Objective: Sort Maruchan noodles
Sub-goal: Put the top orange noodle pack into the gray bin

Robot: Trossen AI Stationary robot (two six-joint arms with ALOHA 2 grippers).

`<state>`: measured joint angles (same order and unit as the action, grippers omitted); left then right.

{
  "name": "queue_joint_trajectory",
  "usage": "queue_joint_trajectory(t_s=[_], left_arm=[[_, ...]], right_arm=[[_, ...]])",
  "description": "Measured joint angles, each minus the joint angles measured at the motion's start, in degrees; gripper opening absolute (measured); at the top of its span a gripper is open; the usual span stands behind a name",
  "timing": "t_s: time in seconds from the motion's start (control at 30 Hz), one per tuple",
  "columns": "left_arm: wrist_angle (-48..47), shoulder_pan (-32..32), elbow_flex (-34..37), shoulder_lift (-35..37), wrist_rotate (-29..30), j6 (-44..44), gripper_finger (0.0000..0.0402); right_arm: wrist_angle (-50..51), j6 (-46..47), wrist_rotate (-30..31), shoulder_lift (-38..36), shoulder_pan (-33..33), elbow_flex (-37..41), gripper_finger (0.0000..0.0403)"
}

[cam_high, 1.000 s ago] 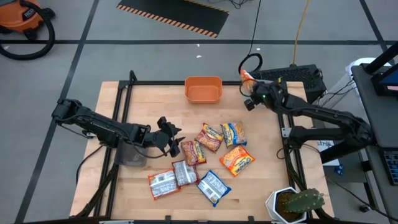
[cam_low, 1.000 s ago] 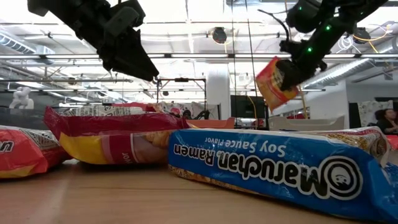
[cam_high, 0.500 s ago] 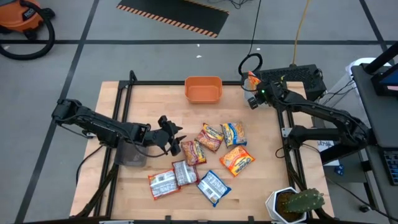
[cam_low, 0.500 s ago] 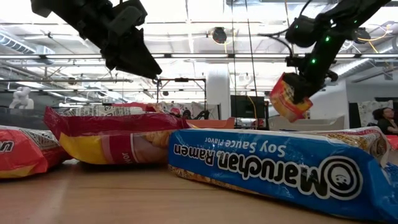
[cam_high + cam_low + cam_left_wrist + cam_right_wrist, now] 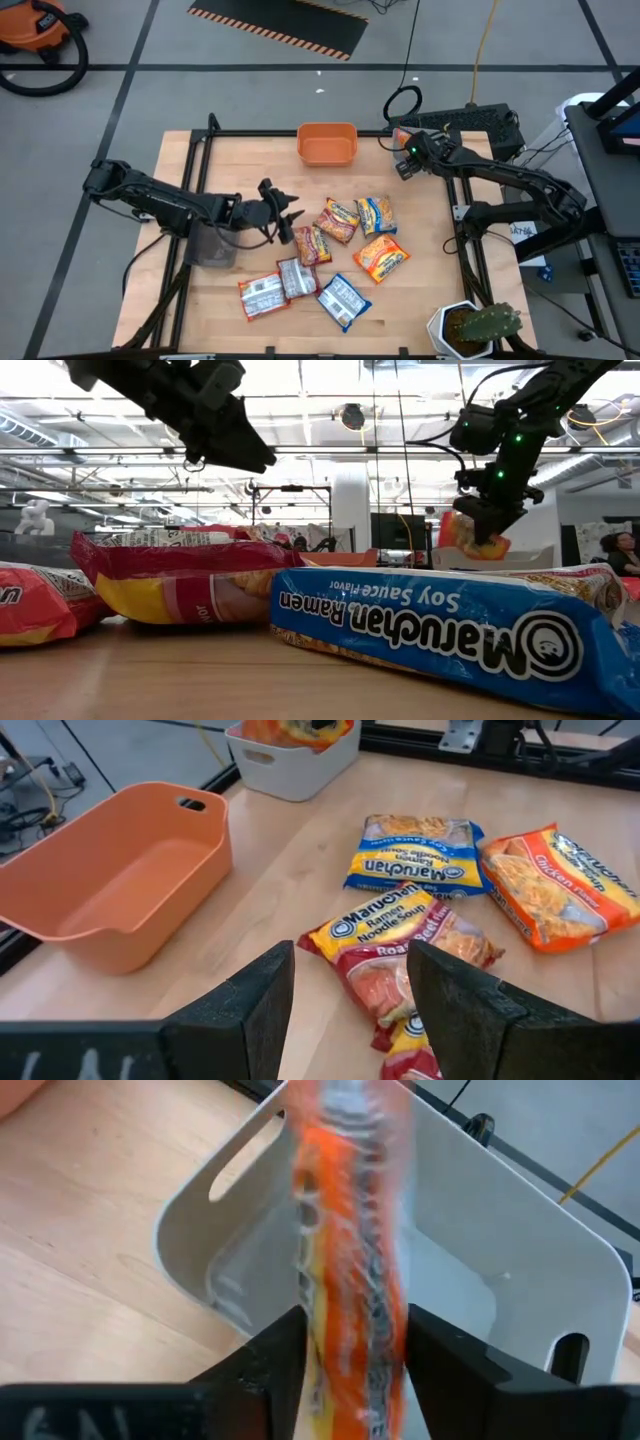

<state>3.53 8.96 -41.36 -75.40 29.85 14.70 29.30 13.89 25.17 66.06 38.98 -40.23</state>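
Maruchan noodles are split between two places: one orange packet (image 5: 350, 1260) hangs between the fingers of the right tool (image 5: 352, 1370), directly over the white bin (image 5: 520, 1230) at the worktop's (image 5: 240, 160) 1 o'clock corner in the high view, and the rest lie in a loose cluster around the centre. The packet stands on edge, long axis pointing down into the bin, so the coming move looks like a straight drop; whether the fingers pinch it or have just let go I cannot tell, as the wrapper is blurred. The left tool (image 5: 345, 982), fingers spread and empty, hovers just at 9 o'clock of the cluster and is the nearer arm to it. The closest packet to it is a red beef one (image 5: 400, 935) reading "Maruchan Ramen Noodle Soup, Beef", lying slantwise straight ahead of the fingers. Beyond it lie a yellow-blue packet (image 5: 415, 855) with "Maruchan" printed upside down from that camera, and an orange one (image 5: 560, 885) marked "Chicken". In the low view a blue packet (image 5: 440, 625) up front reads "Maruchan Ramen, Soy Sauce Flavor", inverted. An orange bin (image 5: 327, 143) sits at 12 o'clock of the cluster, apparently holding nothing.
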Motion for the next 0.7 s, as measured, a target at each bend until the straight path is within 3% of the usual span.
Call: queue_joint_trajectory(t_s=[0.23,0.47,0.7], left_arm=[[-0.02,-0.42,0.0,0.0,-1.4,0.16,0.0202],[-0.02,-0.42,0.0,0.0,-1.51,0.22,0.0202],[-0.33,-0.4,0.0,0.0,-1.51,0.31,0.0202]], right_arm=[[0.08,-0.27,0.33,-1.48,-0.02,0.0,0.019],[0.68,-1.56,0.32,-5.23,-0.02,0.0,0.0193],[3.34,-2.16,-6.01,-6.51,-0.09,0.02,0.019]])
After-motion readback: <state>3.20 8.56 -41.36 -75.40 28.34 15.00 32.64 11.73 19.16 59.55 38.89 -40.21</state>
